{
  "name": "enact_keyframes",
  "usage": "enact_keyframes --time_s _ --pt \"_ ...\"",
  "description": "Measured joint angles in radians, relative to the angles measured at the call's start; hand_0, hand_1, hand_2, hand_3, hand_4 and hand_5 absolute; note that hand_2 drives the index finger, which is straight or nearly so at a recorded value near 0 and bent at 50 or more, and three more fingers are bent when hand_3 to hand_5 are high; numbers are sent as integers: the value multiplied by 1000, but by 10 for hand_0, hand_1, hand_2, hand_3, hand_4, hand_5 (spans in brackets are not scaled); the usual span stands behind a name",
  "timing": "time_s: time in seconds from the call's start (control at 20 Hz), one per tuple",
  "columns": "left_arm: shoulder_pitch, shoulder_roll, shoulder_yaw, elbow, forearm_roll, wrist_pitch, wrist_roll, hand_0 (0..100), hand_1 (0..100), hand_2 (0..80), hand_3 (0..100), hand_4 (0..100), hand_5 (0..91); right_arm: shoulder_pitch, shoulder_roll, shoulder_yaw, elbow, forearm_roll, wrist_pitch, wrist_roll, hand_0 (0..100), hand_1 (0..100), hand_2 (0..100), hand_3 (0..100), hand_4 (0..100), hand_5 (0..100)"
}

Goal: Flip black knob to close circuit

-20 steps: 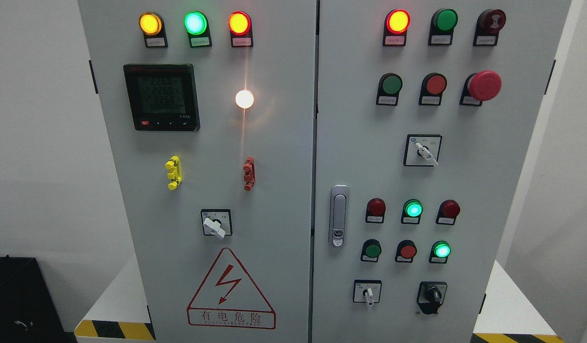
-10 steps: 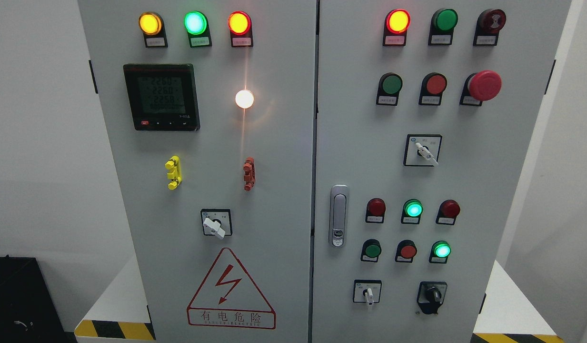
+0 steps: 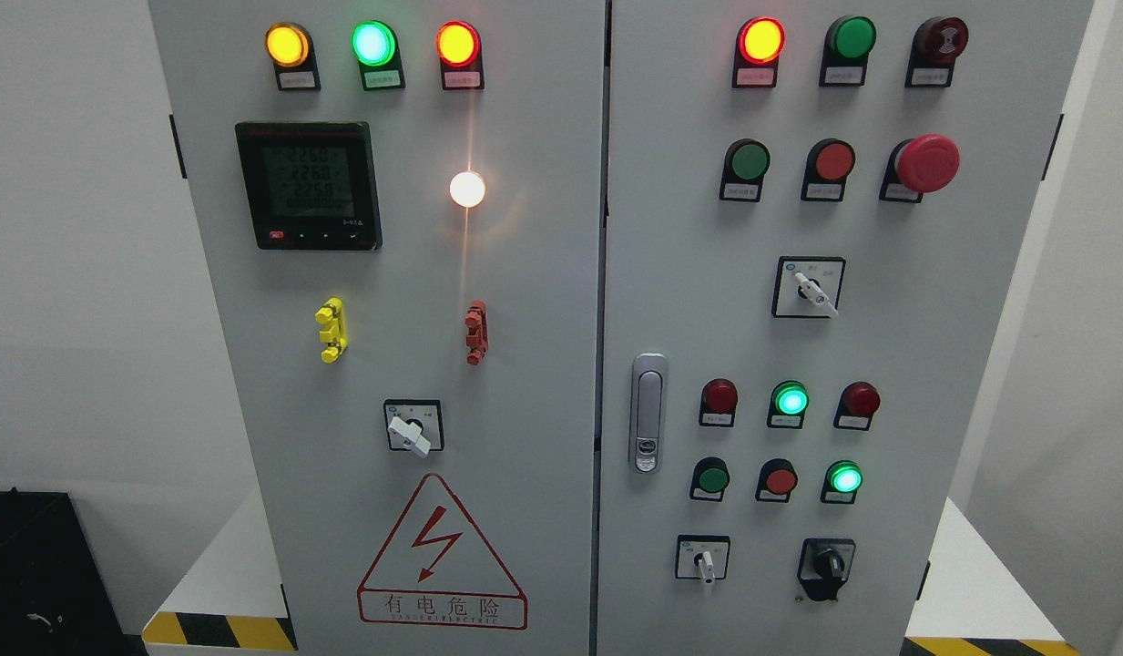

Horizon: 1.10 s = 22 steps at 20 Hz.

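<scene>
The black knob (image 3: 830,566) sits at the lower right of the grey cabinet's right door (image 3: 889,319), on a black plate, its handle pointing roughly straight down. A white-handled selector switch (image 3: 704,562) is just left of it. Neither of my hands shows anywhere in the head view.
Lit and unlit indicator lamps and push buttons fill the right door, with a red mushroom stop button (image 3: 925,163) up top. A door latch (image 3: 648,412) is near the middle seam. The left door carries a meter (image 3: 309,186), another selector (image 3: 412,428) and a warning triangle (image 3: 441,556).
</scene>
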Motion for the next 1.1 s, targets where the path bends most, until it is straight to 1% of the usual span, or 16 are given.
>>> enact_keyframes --time_s 0.05,0.1,0.15,0.3,0.4,0.45,0.75,0.9,1.1 --pt "0 0 0 0 0 0 0 120 556 0 0 0 0 0 1 -9 -35 39 0 1 0 0 688 853 719 675" --pt "0 0 0 0 0 0 0 120 556 0 0 0 0 0 3 -17 -66 72 0 2 0 0 740 902 761 745" --pt "0 0 0 0 0 0 0 120 556 0 0 0 0 0 5 -26 -103 111 -2 2 0 0 781 935 801 795" --pt "0 0 0 0 0 0 0 120 556 0 0 0 0 0 9 -46 -208 206 -5 4 0 0 848 1000 877 882" --pt "0 0 0 0 0 0 0 120 556 0 0 0 0 0 13 -56 -278 264 -5 10 0 0 872 1000 907 916" --pt "0 0 0 0 0 0 0 120 556 0 0 0 0 0 14 -61 -309 288 -5 12 0 0 881 1000 921 928" --pt "0 0 0 0 0 0 0 120 556 0 0 0 0 -7 22 -79 -495 437 5 23 0 0 893 1000 930 949" --pt "0 0 0 0 0 0 0 120 556 0 0 0 0 -35 26 -84 -567 478 20 36 0 0 893 1000 933 949" --pt "0 0 0 0 0 0 0 120 556 0 0 0 0 -81 30 -89 -639 516 42 65 0 0 891 1000 938 950"
